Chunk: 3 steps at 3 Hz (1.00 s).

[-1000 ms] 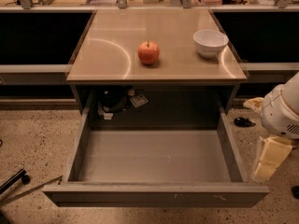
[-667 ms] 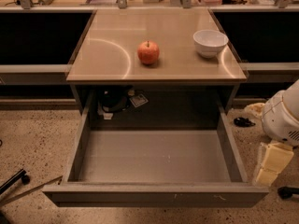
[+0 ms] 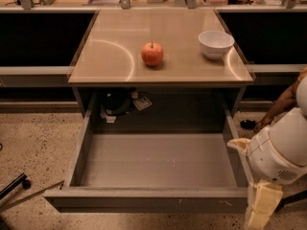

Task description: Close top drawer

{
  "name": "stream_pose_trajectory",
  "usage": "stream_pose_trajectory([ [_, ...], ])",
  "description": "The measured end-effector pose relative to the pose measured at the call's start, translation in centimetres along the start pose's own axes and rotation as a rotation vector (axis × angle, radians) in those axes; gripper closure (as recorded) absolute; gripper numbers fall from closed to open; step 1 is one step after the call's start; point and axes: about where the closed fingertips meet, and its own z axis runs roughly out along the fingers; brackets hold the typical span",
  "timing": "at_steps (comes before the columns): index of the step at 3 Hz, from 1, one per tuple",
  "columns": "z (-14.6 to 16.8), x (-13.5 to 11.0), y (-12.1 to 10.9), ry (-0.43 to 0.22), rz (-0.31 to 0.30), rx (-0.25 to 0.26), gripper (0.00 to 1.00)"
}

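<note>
One camera looks steeply down from above the near side, facing the far side and set close: the tabletop fills the upper middle, the open top drawer the lower part, the gripper hangs at the near right corner

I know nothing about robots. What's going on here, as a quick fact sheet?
Drawer: top drawer pulled far out, not yet closed
Claw: claw low at the picture's lower right, just outside the drawer's front corner
Tabletop: tan tabletop above the drawer
On it: apple near the middle, white bowl toward the right edge, apart from each other
</note>
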Motion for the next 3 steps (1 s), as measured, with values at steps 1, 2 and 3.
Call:
stream_pose_trajectory([
  [1, 1.6, -3.5, 3.1, -0.083, -0.069, -0.09, 0.0],
  [2, 2.7, -6.4, 4.2, -0.118, -0.127, -0.14, 0.0],
  [3, 2.7, -6.3, 4.2, -0.116, -0.127, -0.14, 0.0],
])
